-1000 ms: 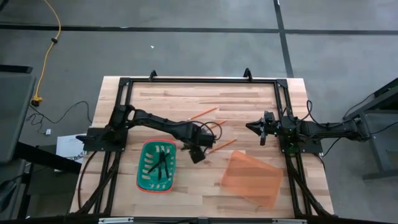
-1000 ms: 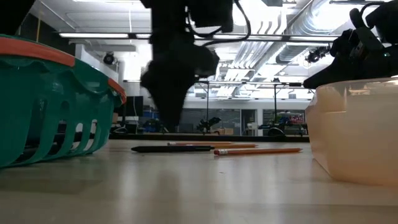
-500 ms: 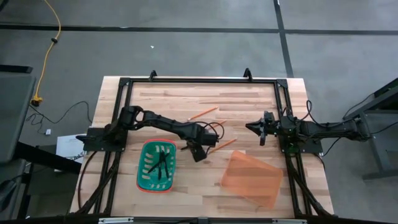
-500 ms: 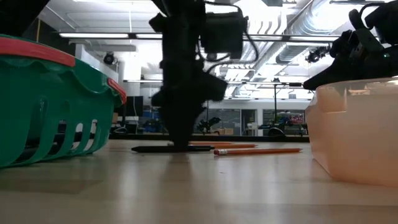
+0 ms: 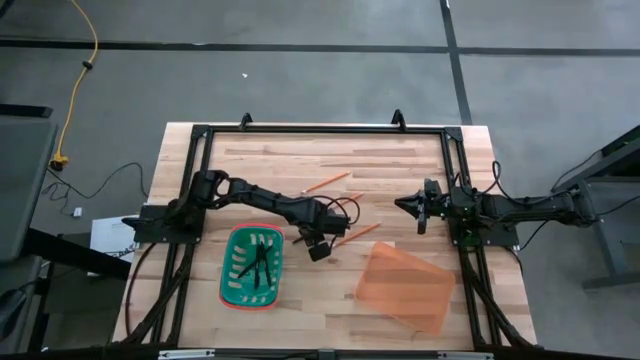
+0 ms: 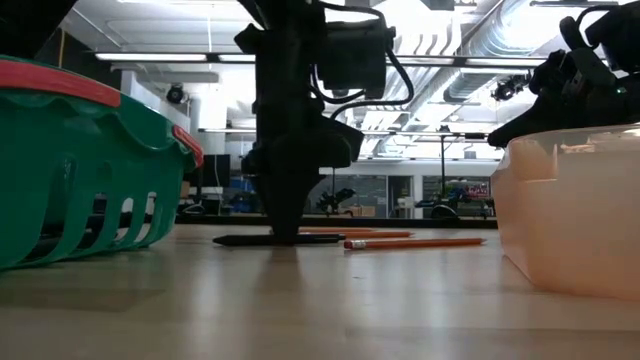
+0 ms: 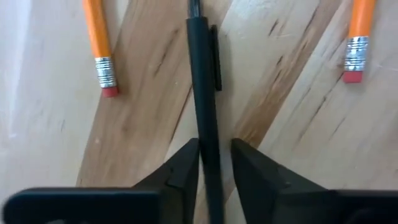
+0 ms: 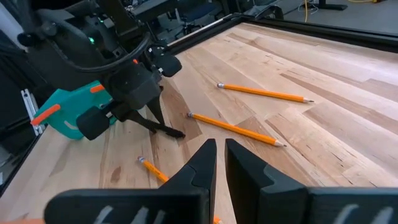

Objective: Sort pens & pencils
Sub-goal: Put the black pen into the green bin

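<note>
From above, my left claw is down on the table at mid-board, just right of the green basket, which already holds dark pens. Pencils lie loose nearby, one farther back and one just beside my wrist. The orange bin sits to the right. My right claw waits above the board near its own base, well clear.

From table height, my left claw stands upright with its tips at the wood, right on the dark pen lying flat. A pencil lies just beside it, nearer the bin; the basket rises at the left.

Through my left wrist, my fingers straddle the pen with only a sliver of gap each side; I am nearly closed on it but I judge the grip not yet made. Two pencil ends lie either side, apart from it.

Through my right wrist, that claw's own fingers stand slightly parted, holding nothing, with the left claw and pencils beyond.

I reckon the pen is light, stiff and smooth, so it may roll or slip. I would pinch the plain barrel below the clip, squarely across, near its middle so it does not tip.
</note>
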Controlling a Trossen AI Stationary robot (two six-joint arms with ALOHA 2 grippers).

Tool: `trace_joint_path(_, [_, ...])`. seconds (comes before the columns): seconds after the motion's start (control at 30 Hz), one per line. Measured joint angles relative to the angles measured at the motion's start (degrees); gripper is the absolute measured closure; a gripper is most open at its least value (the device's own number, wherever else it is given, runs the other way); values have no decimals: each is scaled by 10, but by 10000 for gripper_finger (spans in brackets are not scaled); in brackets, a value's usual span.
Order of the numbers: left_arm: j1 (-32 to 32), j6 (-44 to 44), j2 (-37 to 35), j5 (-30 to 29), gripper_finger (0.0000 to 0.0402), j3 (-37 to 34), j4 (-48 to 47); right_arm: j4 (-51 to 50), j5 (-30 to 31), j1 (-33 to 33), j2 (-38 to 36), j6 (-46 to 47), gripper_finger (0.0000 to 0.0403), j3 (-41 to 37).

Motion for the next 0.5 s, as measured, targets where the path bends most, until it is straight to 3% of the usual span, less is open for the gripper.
trace_joint_path(0.2, [0, 2, 1, 8, 389, -1, 8, 0, 0, 0, 0, 0, 378, 0])
trace_joint_path(0.37, [-4, 2, 0, 8, 374, -2, 9, 0, 0, 0, 0, 0, 378, 0])
trace_joint_path(0.5, [-13, 3, -15, -14, 388, -4, 11, 0, 0, 0, 0, 0, 378, 0])
